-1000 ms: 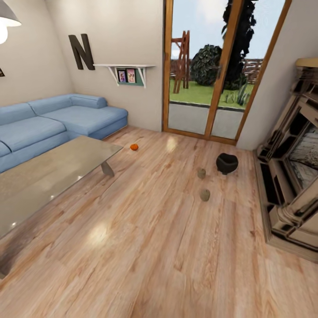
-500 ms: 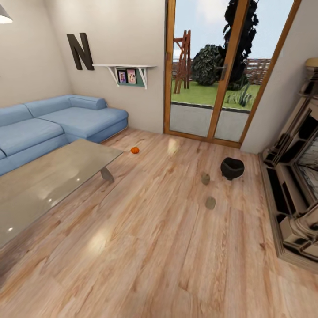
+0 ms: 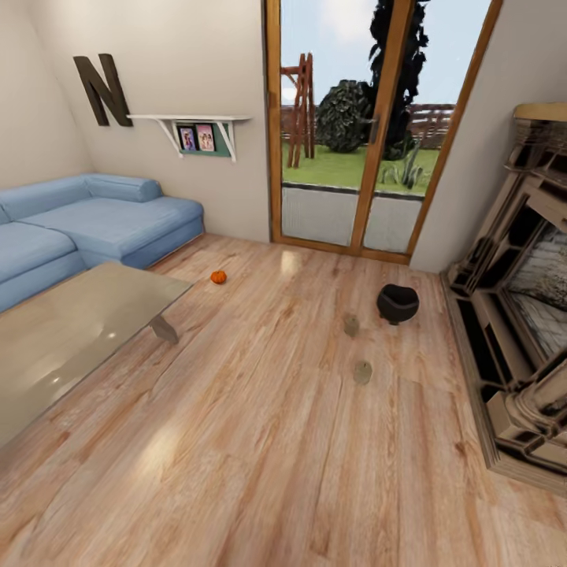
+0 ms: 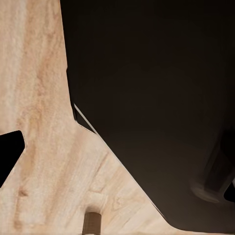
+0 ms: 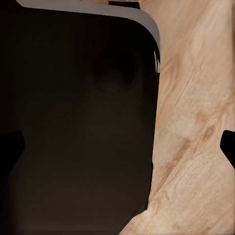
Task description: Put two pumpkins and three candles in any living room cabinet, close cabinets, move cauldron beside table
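Two candles [image 3: 351, 324] [image 3: 362, 372] on the plank floor [image 3: 260, 441], just beside the cauldron [image 3: 397, 303]; one pumpkin [image 3: 218, 276] near the glass table [image 3: 71, 331]. All well ahead of both pincers; spread or pressed together: cannot tell. Risk: base clipping a candle, rolling it toward the fireplace [image 3: 520, 331].

Open light wood plank floor [image 3: 260, 441] from 6 to 12 o'clock. Glass-topped low table [image 3: 71, 331] blocking 9 o'clock. Ornate beige fireplace [image 3: 520, 331] at 3. Round black cauldron [image 3: 398, 303], two grey-olive stubby candles [image 3: 362, 372] toward 1.
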